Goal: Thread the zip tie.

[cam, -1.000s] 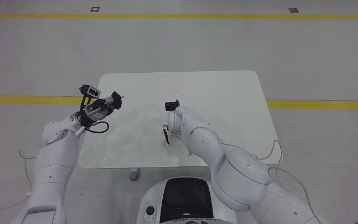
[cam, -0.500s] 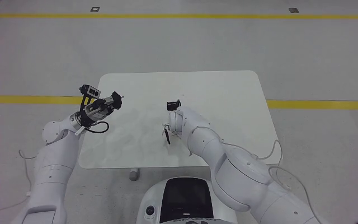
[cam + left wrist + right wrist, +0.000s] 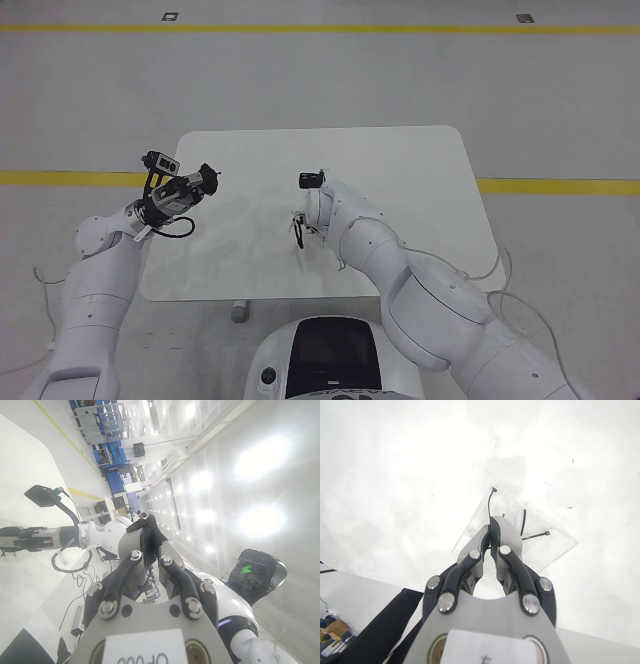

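Over the clear tray (image 3: 555, 550), the right gripper (image 3: 491, 530) pinches its fingers on a black zip tie (image 3: 489, 505), whose head end sticks out free. Well left of that tray, the left gripper (image 3: 205, 180) hangs with fingers closed together. Threading looks not yet begun.

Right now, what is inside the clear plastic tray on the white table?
Loose black zip tie straps lie inside; the right gripper is shut on another zip tie. Its fingers hide the tray's middle.
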{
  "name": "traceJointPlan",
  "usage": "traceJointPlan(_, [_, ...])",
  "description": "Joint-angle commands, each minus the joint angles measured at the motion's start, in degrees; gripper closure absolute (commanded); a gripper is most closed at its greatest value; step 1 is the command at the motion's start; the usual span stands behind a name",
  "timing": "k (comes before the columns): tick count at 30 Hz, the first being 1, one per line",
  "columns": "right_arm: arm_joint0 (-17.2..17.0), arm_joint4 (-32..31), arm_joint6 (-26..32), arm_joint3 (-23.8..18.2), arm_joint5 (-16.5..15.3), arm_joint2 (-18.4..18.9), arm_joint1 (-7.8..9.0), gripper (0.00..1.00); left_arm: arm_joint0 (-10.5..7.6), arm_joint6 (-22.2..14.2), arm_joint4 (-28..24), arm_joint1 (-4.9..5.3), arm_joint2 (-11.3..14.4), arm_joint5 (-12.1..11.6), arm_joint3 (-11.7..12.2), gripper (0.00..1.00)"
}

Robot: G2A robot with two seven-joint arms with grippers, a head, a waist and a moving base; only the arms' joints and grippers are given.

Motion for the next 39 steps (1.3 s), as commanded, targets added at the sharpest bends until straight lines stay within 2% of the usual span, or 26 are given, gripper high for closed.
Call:
traceJointPlan(1, [0.1,0.3,-0.4,0.1,-0.8,0.4,0.34,1.0,0.0,0.0,0.0,0.0,0.0,0.0,0.0,1.0])
traceJointPlan(11, [-0.2,2.8,-2.3,-0.6,-5.8,2.6,1.97,1.0,0.0,0.0,0.0,0.0,0.0,0.0,0.0,1.0])
traceJointPlan(24, [-0.1,6.3,-0.7,-1.6,-11.9,5.7,4.53,1.0,0.0,0.0,0.0,0.0,0.0,0.0,0.0,1.0])
traceJointPlan(34, [-0.1,6.4,-0.4,-1.8,-12.1,6.1,4.95,1.0,0.0,0.0,0.0,0.0,0.0,0.0,0.0,1.0])
traceJointPlan(39, [-1.2,7.5,-1.8,-2.8,-13.9,7.2,5.94,1.0,0.0,0.0,0.0,0.0,0.0,0.0,0.0,1.0])
